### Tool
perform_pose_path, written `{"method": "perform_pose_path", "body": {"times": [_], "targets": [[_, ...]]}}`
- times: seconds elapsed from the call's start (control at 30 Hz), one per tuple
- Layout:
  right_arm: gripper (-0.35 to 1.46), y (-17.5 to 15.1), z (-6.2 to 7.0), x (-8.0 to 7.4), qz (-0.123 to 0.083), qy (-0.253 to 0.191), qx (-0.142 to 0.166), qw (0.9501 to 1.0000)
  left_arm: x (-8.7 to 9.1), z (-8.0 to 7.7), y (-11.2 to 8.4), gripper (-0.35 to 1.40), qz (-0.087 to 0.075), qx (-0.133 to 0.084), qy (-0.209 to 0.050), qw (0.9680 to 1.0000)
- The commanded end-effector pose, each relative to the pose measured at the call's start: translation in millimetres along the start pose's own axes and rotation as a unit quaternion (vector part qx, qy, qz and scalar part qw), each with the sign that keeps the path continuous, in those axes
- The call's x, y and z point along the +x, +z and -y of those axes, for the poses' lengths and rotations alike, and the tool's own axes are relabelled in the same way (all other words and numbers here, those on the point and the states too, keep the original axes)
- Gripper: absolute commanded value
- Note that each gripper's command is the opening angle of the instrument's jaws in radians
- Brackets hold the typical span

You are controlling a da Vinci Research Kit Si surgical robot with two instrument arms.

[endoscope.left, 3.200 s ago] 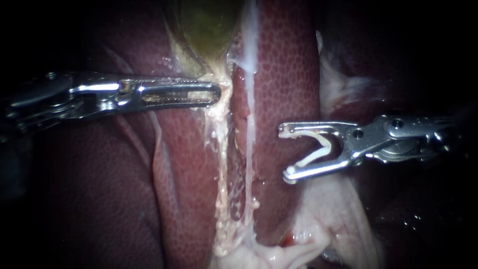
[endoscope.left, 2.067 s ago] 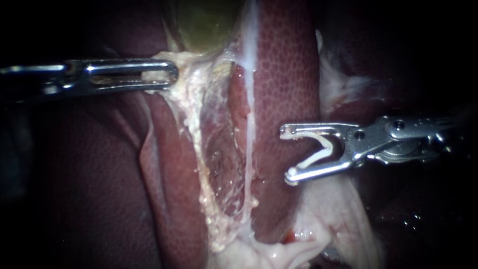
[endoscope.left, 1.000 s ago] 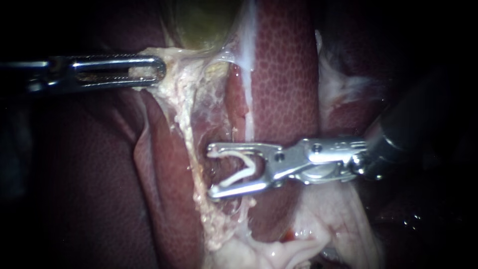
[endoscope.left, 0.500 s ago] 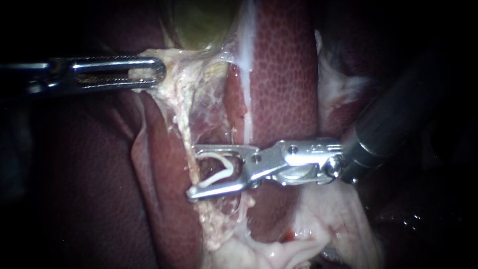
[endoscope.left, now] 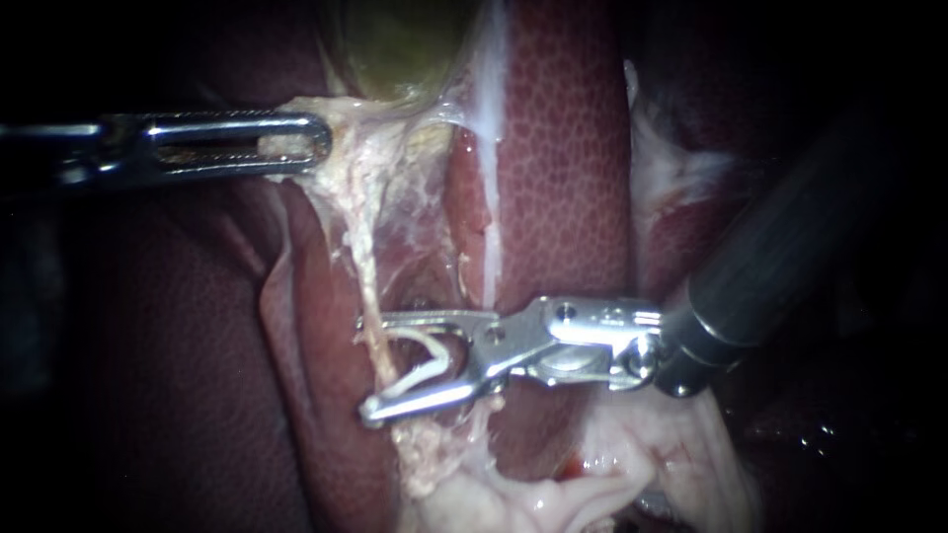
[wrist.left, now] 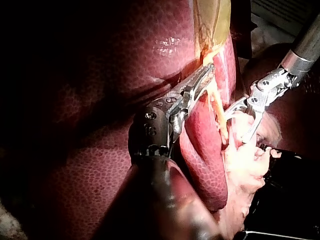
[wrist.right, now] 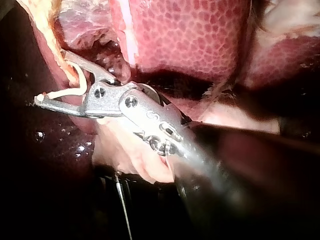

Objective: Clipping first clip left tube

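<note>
Below the gallbladder (endoscope.left: 395, 44), our left instrument (endoscope.left: 312, 146) clamps pale tissue (endoscope.left: 348, 123) and draws it aside to stretch the left tube (endoscope.left: 367, 281), so our right instrument (endoscope.left: 364, 367), jaws wide around the open clip (endoscope.left: 427, 357), can straddle it.
</note>
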Motion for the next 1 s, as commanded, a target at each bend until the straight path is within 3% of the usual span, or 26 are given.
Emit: {"method": "perform_pose_path", "body": {"times": [0.03,0.47,1.0], "targets": [[0.60,0.2,0.1,-0.2,0.001,0.001,0.005,1.0000,0.1,-0.1,0.0,-0.35,0.000,0.001,0.000,1.0000],[0.60,2.0,-0.2,-1.1,0.002,0.018,0.016,0.9997,0.4,0.2,0.6,-0.35,0.002,-0.004,0.000,1.0000],[0.58,2.4,-1.6,-0.4,-0.012,0.025,0.014,0.9995,0.5,0.5,0.8,-0.35,0.002,-0.004,0.000,1.0000]]}}
